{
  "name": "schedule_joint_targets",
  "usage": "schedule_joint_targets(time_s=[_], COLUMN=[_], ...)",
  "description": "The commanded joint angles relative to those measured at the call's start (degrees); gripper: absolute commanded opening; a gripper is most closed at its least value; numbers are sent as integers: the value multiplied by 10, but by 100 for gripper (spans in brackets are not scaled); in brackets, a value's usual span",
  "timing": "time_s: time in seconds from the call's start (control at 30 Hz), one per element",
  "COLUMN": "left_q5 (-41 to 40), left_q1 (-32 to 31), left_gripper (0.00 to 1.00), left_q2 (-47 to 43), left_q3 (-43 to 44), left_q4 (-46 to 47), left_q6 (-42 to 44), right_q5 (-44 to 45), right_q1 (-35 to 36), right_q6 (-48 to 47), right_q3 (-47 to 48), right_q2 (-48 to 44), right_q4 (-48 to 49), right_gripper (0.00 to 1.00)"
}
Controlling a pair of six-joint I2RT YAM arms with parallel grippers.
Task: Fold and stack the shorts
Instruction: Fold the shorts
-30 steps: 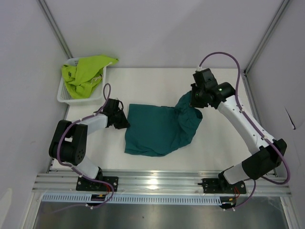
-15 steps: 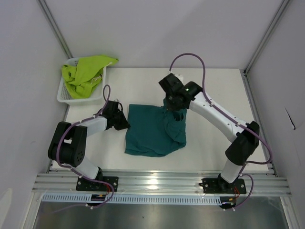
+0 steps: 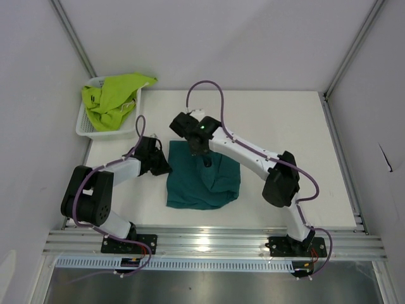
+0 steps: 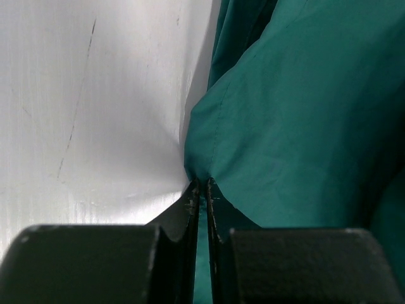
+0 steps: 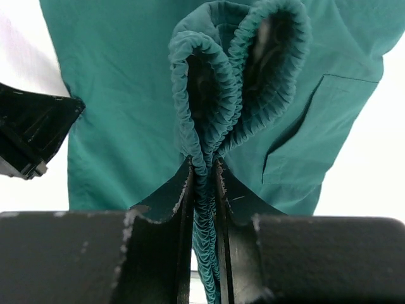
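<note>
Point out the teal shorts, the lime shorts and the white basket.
teal shorts (image 3: 199, 187): top external view, flat near part of the cloth.
lime shorts (image 3: 117, 92): top external view, fold draped over the basket.
white basket (image 3: 82, 123): top external view, its left wall.

The white bench (image 3: 285, 120) carries two things. The dark teal shorts (image 3: 202, 187) lie mostly flat on it, their left edge at the left gripper (image 3: 166, 166), the cloth reaching from under the right gripper (image 3: 201, 152) toward the near edge. A white mesh basket (image 3: 85, 123) sits at the far left corner, well behind the left gripper.
</note>
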Motion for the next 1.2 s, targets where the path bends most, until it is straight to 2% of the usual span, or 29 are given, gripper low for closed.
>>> schedule_joint_targets(time_s=[0.0,0.47,0.77,0.8,0.87,0.97,1.03,1.1,1.17], left_q5=[-8,-15,-9,-8,-12,-13,-13,-12,-10], left_q1=[1,1,1,1,1,1,1,1,1], left_gripper=[9,8,8,8,8,8,8,8,8], left_q2=[-18,-28,-45,-48,-51,-51,-51,-50,-49], left_q3=[-11,-17,-39,-45,-50,-51,-52,-50,-48], left_q4=[-22,-29,-17,-12,-12,-15,-14,-14,-16], left_q6=[14,16,4,2,1,5,5,5,4], right_q5=[30,41,37,36,28,24,20,-7,-20], right_q1=[18,63,63,63,63,65,67,67,67], right_q6=[18,24,55,57,59,63,60,46,40], right_q3=[47,105,103,101,93,78,36,-25,-67], right_q2=[34,135,146,145,142,124,88,54,4], right_q4=[-21,-41,7,18,37,59,107,176,218], right_gripper=[0,0,3,5,16,28,42,45,60])
